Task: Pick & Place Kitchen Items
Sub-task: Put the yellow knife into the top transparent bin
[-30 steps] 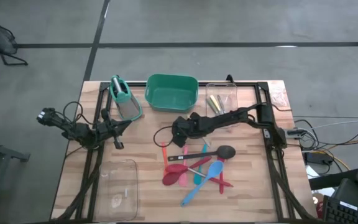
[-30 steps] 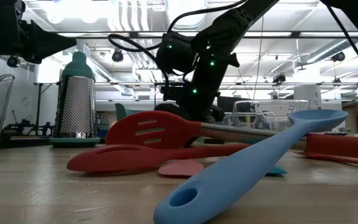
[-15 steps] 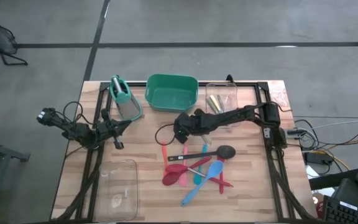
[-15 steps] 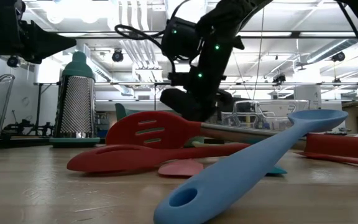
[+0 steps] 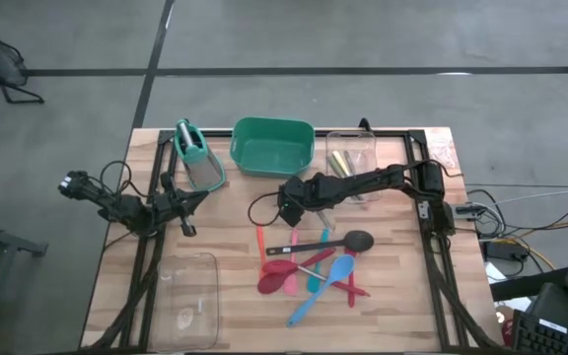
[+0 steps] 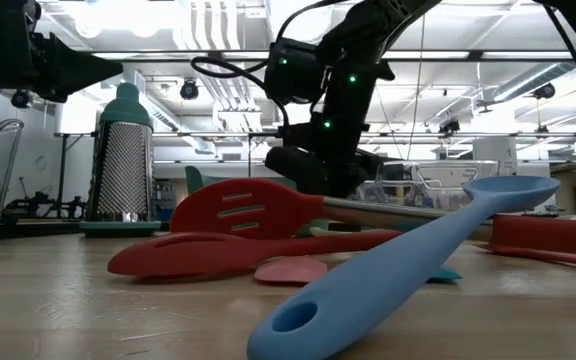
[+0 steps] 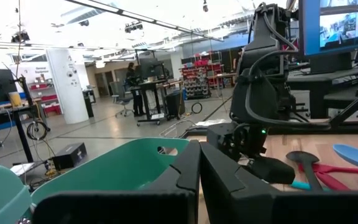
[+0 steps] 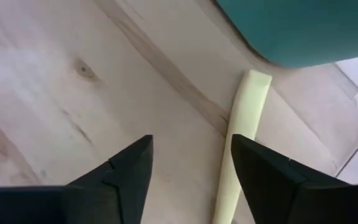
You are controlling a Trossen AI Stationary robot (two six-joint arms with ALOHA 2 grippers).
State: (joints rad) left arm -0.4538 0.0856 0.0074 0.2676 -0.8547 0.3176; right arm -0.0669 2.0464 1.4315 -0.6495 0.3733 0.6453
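A wooden surface in a workshop; the right gripper hovers mid-surface, fingers apart and empty, over a pale yellow handle — light, stiff, slim; grip mid-shaft. Left gripper closed.

We take this for a robotics lab or workshop: beyond the wooden table we see an open hall with a polished concrete floor, a white pillar, ceiling ducts and strip lights, workbenches, red parts racks, and a wall monitor.
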